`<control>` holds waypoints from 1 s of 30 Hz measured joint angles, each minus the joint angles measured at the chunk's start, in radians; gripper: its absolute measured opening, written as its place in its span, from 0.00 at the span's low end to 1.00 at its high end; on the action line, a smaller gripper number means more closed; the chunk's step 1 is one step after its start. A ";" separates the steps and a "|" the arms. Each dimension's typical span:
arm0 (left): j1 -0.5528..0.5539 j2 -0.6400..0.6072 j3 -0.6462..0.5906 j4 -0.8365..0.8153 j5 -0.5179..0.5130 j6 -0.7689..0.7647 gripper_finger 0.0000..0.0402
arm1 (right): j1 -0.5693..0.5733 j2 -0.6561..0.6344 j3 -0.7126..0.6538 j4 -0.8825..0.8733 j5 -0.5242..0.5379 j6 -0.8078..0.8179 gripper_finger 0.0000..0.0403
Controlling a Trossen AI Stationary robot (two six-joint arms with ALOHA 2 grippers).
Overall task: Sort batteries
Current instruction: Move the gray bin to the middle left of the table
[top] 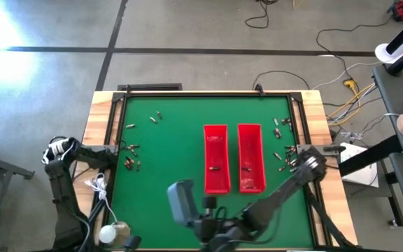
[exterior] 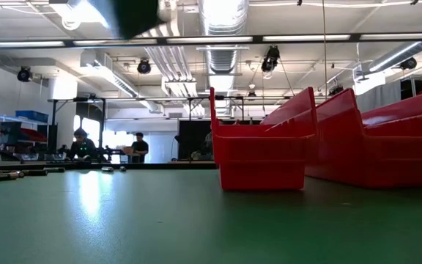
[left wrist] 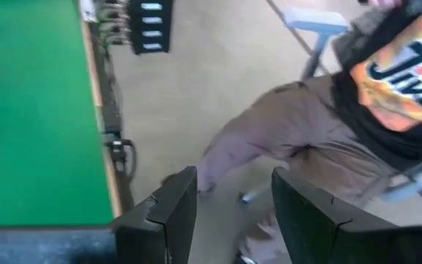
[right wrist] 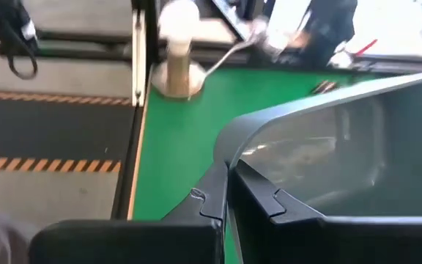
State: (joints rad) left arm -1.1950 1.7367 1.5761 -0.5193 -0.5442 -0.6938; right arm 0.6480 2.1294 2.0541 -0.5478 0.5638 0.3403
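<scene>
The green table carries two red bins and scattered batteries. The left gripper is apart beyond the edge; the right gripper is together.

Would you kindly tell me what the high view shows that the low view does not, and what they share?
Only the high view shows both arms: the left arm at the table's left edge, the right gripper in front of the bins near the table's front middle, plus batteries lying inside the bins. Only the low view shows the room behind, with two people far off. Both show the two long red plastic bins side by side on the green table mat.
</scene>
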 joint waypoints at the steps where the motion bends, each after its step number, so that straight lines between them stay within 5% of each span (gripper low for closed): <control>1: -0.009 0.000 0.000 -0.004 -0.024 0.000 0.39 | -0.010 0.027 0.000 0.013 -0.032 0.000 0.02; 5: -0.024 0.017 0.000 -0.006 -0.084 -0.019 0.39 | -0.041 0.123 0.000 0.039 -0.129 0.011 0.02; 18: 0.002 0.086 0.000 -0.100 -0.156 -0.165 0.39 | -0.064 0.215 0.000 0.063 -0.153 0.028 0.05; 30: 0.027 0.176 0.000 -0.136 -0.233 -0.244 0.39 | -0.066 0.168 0.001 0.053 -0.115 -0.027 0.39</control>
State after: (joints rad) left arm -1.1680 1.9125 1.5761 -0.6552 -0.7770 -0.9377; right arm 0.5825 2.2974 2.0548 -0.4945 0.4491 0.3130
